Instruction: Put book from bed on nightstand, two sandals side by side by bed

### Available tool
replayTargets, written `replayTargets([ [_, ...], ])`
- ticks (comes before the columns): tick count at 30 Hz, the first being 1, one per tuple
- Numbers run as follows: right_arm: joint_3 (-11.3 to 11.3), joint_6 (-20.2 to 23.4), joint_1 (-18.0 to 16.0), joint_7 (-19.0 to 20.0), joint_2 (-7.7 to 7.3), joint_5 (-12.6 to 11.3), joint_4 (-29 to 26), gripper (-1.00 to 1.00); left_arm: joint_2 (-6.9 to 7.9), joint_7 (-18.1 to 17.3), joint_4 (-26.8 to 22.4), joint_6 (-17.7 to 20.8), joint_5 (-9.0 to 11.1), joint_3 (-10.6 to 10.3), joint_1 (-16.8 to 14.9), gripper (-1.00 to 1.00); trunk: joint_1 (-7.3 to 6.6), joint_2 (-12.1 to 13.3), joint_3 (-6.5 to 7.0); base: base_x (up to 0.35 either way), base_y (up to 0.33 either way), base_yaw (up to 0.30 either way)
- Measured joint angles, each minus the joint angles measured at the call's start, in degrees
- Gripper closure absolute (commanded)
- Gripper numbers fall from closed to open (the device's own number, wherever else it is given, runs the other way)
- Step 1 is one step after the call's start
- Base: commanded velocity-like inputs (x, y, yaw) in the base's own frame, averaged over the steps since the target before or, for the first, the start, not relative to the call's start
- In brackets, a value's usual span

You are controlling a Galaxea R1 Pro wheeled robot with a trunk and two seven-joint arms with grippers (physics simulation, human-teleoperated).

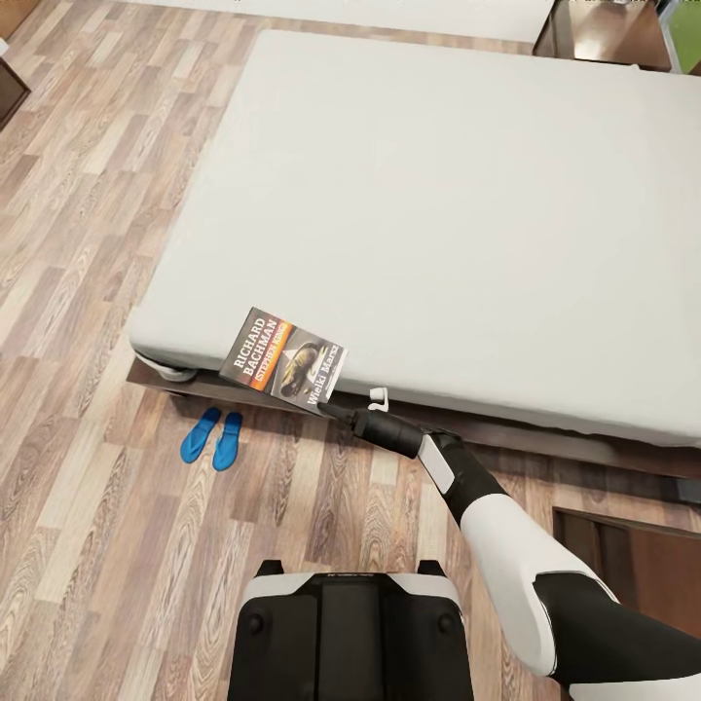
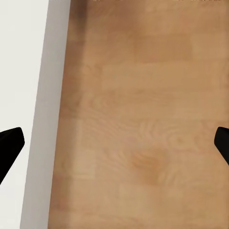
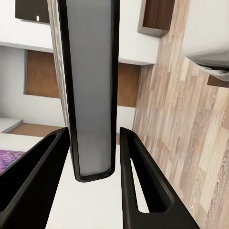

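The right gripper (image 1: pixel 334 401) has its jaws clamped on the book (image 1: pixel 283 357), held at the bed (image 1: pixel 438 214) edge; both sandals (image 1: pixel 213 437) lie together on the floor beside the bed (left gripper (image 2: pixel 114 143) jaws spread wide).

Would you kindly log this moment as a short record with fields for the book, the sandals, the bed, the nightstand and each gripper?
book: gripped by the right gripper, held over the bed's near edge, cover up
sandals: two blue ones side by side on the wood floor beside the bed's corner
bed: grey mattress, top bare
nightstand: dark-brown, past the bed's far corner
right gripper: shut on the book's edge
left gripper: open, fingertips wide apart over a wooden surface
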Motion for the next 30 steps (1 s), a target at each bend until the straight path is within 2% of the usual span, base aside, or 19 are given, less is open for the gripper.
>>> replayTargets([
  [30, 0.2, -0.1, 0.4, 0.0, 0.00, 0.0, -0.1, 1.00, 0.00, 0.0, 0.0, 0.0, -0.1, -0.2, 0.0, -1.00, 0.00, 0.0, 2.52, 0.000, 0.000, 0.000],
])
